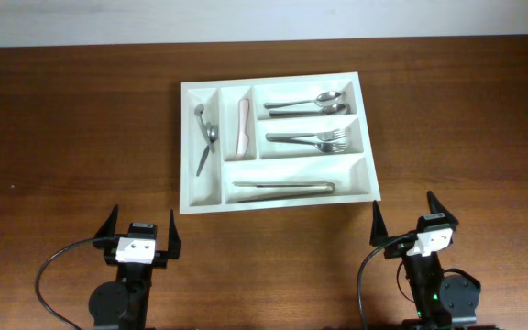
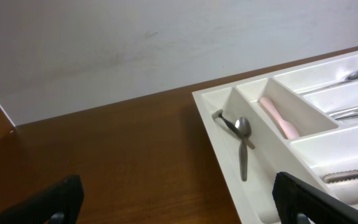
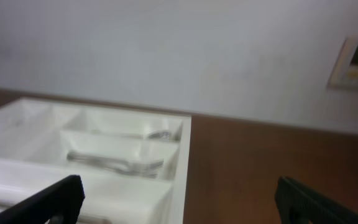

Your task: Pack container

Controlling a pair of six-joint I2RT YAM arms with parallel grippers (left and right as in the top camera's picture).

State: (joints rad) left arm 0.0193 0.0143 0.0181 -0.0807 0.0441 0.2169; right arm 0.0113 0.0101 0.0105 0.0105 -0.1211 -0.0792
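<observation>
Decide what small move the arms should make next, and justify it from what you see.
Probably just hold position: every compartment of the tray already holds cutlery, none shows outside it, and the left pincer and right pincer stand open, empty.

2 blk arms (image 1: 117, 298), white wrist blocks (image 1: 136, 246), pointed blk fingers (image 1: 110, 224), blk cables (image 1: 48, 271), green LED (image 1: 435, 297)

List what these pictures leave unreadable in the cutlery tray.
Right wrist view: blur, so the cutlery in the tray has no readable type.
Left wrist view: the frame edge cuts off the tray's right half.
Overhead: the long metal piece in the bottom compartment is too small to identify.
</observation>
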